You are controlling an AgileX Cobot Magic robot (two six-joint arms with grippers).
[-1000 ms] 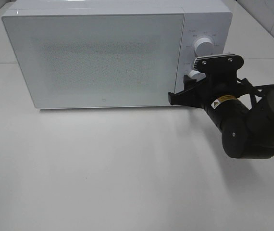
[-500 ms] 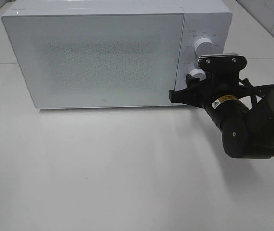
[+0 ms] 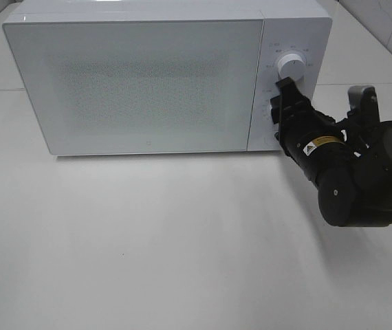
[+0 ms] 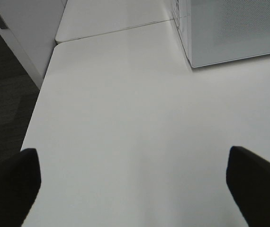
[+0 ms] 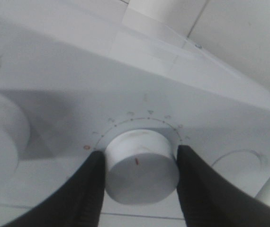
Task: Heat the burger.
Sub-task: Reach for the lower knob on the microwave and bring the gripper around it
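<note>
- White microwave stood at the back of a white table, its door shut flat against the cabinet.
- Door panel was speckled and opaque in the exterior high view, so the inside couldn't be seen. Burger didn't show in any view, and its place can't be told.
- R arm reached in from the microwave's right side. The right gripper sat on the control panel, right of the door.
- Right gripper was clamped on the lower knob, w/ black fingers pressed to opposite sides of the knob's rim, per the right wrist view.
- Lower knob's face carried a short red mark, w/ an arc of tick marks printed on the panel around it.
- Upper knob sat just above the right gripper on the same panel, untouched.
- Left gripper hung over bare table off the microwave's left front corner, jaws spread wide and holding nothing. Only the two dark tips showed in the left wrist view.
- L arm didn't show in the exterior high view.
</note>
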